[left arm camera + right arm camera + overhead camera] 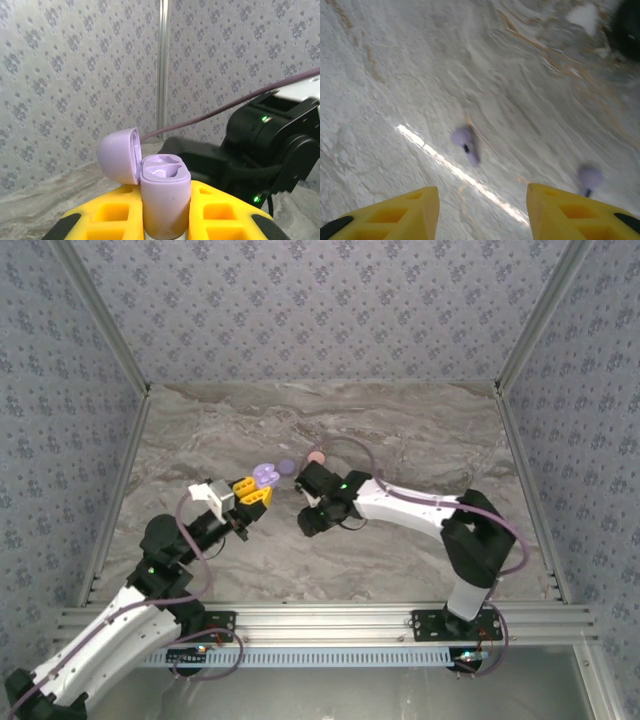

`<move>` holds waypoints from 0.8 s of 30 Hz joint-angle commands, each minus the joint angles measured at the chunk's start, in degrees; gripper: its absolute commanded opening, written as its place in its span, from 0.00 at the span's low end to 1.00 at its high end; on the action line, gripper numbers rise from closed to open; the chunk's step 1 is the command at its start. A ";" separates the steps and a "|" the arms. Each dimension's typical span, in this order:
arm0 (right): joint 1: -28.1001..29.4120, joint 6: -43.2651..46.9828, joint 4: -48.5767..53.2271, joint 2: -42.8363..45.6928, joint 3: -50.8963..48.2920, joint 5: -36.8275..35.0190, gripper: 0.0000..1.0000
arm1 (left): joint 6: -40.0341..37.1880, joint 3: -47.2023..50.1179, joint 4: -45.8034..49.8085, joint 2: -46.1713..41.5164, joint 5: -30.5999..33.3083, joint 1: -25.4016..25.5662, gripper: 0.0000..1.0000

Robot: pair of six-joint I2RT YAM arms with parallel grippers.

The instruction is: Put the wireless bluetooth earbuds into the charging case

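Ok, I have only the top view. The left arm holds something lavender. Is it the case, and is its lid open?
Observer: Yes. The left wrist view shows the case upright between the left fingers, with its lid open.
Operator: Is anything inside?
Observer: No, both wells look empty.
Operator: What does the right wrist camera see?
Observer: A lavender earbud lies on the table ahead, in line with the gap between the open right fingers. A second earbud lies just past one finger.
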State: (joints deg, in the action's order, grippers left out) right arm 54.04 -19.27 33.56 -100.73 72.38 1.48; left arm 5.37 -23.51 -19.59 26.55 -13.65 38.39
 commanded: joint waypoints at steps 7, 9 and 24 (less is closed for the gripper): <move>3.90 -0.43 10.78 -12.24 12.36 -7.69 0.48 | -1.71 0.05 4.38 -5.83 1.44 0.37 0.00; 4.50 -0.20 11.93 -14.36 14.18 -8.38 0.47 | -1.69 0.13 4.88 -6.23 1.57 0.34 0.00; 5.83 -0.16 12.65 -20.89 17.62 -9.49 0.42 | -1.42 0.31 4.92 -6.59 1.77 0.37 0.00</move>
State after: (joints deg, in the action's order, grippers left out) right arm 59.57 -19.09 44.73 -120.25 88.36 -6.72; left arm 4.49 -23.33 -13.80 20.67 -12.38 38.39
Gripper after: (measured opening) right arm 0.418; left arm 0.197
